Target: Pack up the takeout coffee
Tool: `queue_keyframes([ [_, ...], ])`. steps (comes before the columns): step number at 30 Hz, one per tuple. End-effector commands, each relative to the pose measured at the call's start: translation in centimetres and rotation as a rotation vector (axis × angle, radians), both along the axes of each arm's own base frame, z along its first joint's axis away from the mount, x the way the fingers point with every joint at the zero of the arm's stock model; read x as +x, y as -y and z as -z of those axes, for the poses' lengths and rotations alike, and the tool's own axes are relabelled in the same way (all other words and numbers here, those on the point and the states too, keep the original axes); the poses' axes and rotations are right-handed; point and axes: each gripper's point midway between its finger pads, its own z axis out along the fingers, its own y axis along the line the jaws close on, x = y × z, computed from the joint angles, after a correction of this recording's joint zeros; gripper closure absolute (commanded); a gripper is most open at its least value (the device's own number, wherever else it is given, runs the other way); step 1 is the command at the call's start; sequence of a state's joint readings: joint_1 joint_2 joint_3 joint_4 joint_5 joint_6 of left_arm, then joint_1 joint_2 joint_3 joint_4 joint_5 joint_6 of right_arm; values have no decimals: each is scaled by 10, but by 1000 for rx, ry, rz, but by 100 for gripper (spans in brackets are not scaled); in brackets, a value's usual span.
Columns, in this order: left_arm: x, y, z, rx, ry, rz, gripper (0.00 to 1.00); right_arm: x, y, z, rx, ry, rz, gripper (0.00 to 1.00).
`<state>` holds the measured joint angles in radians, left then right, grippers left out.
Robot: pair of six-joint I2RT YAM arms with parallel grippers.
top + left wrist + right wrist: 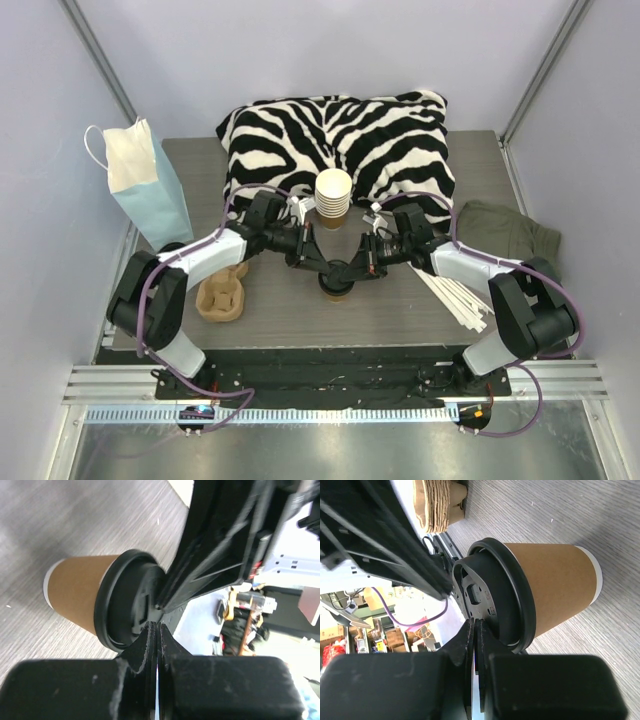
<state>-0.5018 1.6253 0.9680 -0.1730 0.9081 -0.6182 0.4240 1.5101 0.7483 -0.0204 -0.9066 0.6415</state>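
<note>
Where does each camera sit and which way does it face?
Top external: above, behind the bases, looking down at the table; both arms show.
Left wrist: on the left arm, facing the takeout coffee past its shut left fingers.
Right wrist: on the right arm, facing it past shut right fingers.
Shared: all three show the coffee.

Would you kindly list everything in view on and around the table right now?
takeout coffee, tan paper cup with round black plastic lid: one, table centre
stack of lidless tan paper cups: one stack, behind the coffee
zebra-print cushion: one, black and white, far side
light blue paper bag: one, far left
brown moulded pulp cup carriers: stacked, near left
bundle of white sticks: one, near right
olive green crumpled cloth: one, right
grey wood-grain table: one
left gripper: black, shut, at the lid
right gripper: black, shut, at the lid
</note>
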Motion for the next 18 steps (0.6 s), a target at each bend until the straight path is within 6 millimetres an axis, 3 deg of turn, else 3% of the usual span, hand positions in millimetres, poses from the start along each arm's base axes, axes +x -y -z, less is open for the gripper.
queue_keyframes([
  [1,17,3,-45,-65,153,-47,98,9,5,14,-88,42,38,93],
  [4,23,7,-57,-95,157,-70,98,9,5,13,-91,46,34,93],
  [6,28,7,-54,-80,160,-92,98,8,6,15,-97,40,32,93],
  [10,31,2,-20,15,115,-125,97,11,5,15,-101,45,35,93],
  [14,22,-14,38,164,16,-150,98,11,7,22,-121,37,33,93],
  [16,19,-15,48,180,-8,-148,98,11,7,25,-133,34,33,94],
  [18,21,-14,38,166,20,-148,98,11,8,27,-140,30,31,94],
])
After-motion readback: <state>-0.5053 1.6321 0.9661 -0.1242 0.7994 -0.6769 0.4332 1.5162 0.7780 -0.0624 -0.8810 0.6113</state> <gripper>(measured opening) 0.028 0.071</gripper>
